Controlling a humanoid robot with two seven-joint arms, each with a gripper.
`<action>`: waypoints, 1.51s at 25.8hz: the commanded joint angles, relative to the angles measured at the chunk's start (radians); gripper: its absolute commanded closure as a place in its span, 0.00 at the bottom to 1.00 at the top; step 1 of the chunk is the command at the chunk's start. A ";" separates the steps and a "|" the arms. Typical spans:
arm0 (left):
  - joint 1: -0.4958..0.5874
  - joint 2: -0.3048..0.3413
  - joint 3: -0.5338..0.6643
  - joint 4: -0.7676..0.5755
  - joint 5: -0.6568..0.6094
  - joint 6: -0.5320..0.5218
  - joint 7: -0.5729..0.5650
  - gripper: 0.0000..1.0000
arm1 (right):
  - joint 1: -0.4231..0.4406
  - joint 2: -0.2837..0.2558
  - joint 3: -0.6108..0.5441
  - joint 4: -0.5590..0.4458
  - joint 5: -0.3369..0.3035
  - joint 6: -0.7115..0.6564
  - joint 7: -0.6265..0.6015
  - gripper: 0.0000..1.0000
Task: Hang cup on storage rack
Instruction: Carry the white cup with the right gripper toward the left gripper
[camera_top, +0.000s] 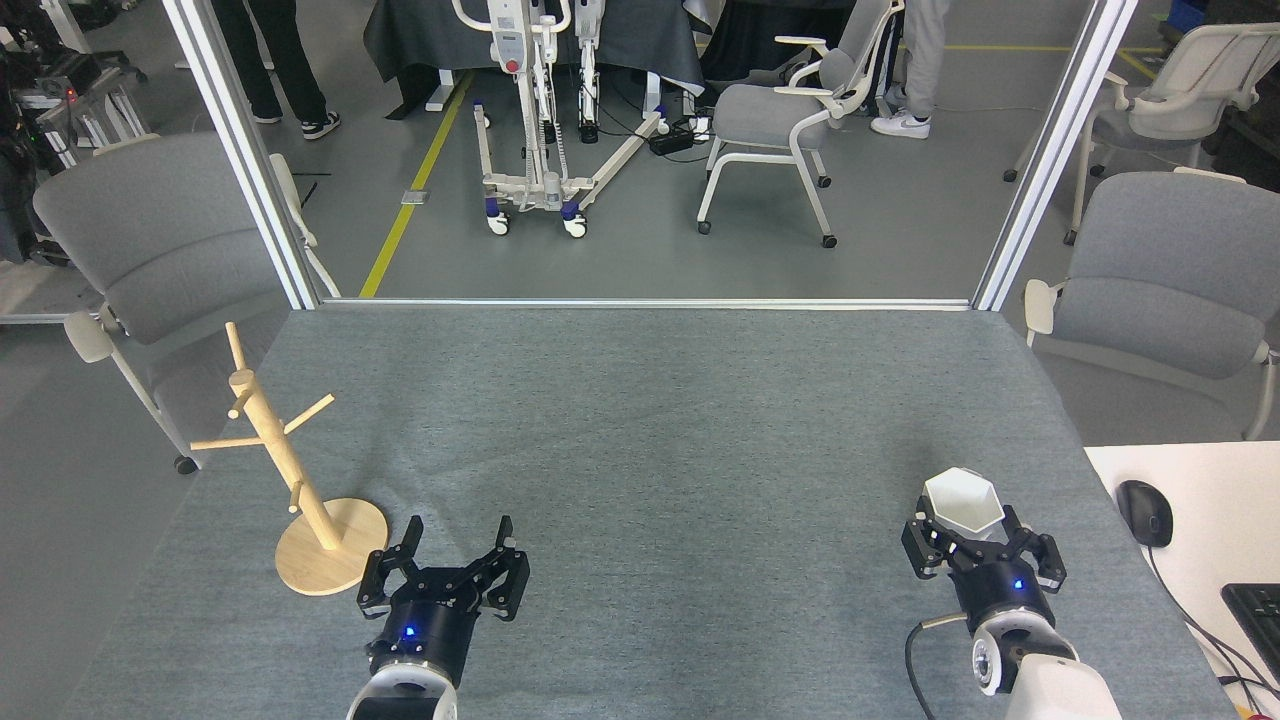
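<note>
Storage rack (290, 478): light wood, round disc base flat on the tabletop (640, 420), single post leaning up and away to the left in this view, thin pegs angled off it at several heights. It sits just left of the left gripper (456, 533), base edge close to the gripper's left finger, not touching.

Tabletop: grey felt-like woven cover, faint creases.

Left gripper: black, blue LED on the wrist body, two fingers spread wide apart with nothing between them. Arm enters from the bottom edge, wrist roughly level, fingers pointing away from the robot over the tabletop.

Cup (963, 501): matte white, faceted hexagonal, tapering downward. Mouth faces up and slightly toward the camera; long axis near vertical. Lower part is hidden behind the right gripper (972, 535). Cup sits directly ahead of it, between the fingers, well apart from the rack.

Right gripper: black, blue LED, fingers flank the cup's lower body on both sides. Whether they press on the cup or just bracket it, can't tell. Arm comes up from bottom right, white forearm shell, cable looped on its left.

Right of that gripper: white desk (1200, 520) with a black mouse (1145, 512).
</note>
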 joint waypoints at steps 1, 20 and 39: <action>0.001 -0.003 0.000 0.000 0.000 0.002 0.000 0.01 | -0.025 0.000 0.002 0.033 0.001 0.000 -0.001 0.00; -0.022 -0.013 0.000 -0.126 0.003 -0.003 -0.014 0.00 | -0.049 -0.009 0.002 0.081 0.043 -0.008 0.006 0.37; 0.008 0.039 -0.087 -0.115 -0.032 -0.158 0.000 0.01 | -0.003 0.014 0.150 -0.562 -0.026 0.136 0.289 0.80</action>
